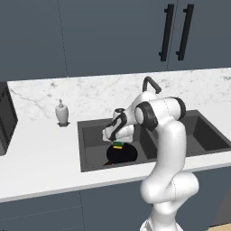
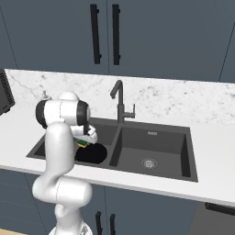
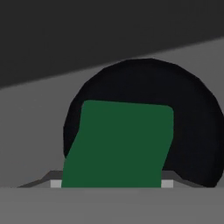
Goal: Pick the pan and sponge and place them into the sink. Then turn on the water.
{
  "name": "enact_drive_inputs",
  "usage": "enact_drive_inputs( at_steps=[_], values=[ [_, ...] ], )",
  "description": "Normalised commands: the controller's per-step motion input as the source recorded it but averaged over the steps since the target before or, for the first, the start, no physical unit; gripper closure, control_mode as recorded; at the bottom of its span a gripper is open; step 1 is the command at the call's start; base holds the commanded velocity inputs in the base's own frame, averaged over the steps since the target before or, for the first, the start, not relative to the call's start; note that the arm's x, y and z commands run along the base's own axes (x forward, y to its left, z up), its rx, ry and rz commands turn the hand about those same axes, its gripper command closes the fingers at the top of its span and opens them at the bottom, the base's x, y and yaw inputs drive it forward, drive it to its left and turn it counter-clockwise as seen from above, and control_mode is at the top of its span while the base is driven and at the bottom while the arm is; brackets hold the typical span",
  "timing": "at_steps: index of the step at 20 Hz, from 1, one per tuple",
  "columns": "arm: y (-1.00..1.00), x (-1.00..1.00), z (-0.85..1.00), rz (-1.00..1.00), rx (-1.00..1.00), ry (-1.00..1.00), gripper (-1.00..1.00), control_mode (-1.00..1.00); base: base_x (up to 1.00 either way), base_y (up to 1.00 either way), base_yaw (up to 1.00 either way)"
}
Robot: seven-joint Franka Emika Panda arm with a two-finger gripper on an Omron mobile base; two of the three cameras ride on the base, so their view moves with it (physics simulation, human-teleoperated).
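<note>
The black pan [image 1: 122, 154] [image 2: 92, 153] [image 3: 192, 131] lies flat on the floor of the left basin of the dark grey sink [image 1: 90, 131] [image 2: 151, 137]. Just above the pan hangs the green-topped sponge [image 1: 117, 145] [image 2: 83, 142] [image 3: 120, 144], with my gripper [image 1: 117, 140] [image 3: 111, 183] shut on it and pointing down into the basin. In the hand view the sponge's green face covers the middle of the pan. The gooseneck tap [image 1: 151, 83] [image 2: 119, 101] stands behind the divider between the basins. The water is out of view.
A white soap dispenser [image 1: 62, 113] stands on the marble counter to the left of the sink. A dark appliance [image 1: 4, 117] sits at the counter's far left. The right basin [image 2: 149, 151] holds just its drain. Dark cabinets hang above.
</note>
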Motion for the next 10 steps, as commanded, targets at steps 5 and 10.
enact_drive_inputs(
  at_steps=[5, 10],
  values=[
    [-0.07, 0.39, -0.38, 0.00, -0.03, 0.00, 1.00, -1.00, 0.00, 0.00, 0.00],
    [-0.06, 0.27, -0.43, 0.00, -0.01, 0.00, 1.00, -1.00, 0.00, 0.00, 0.00]
  ],
)
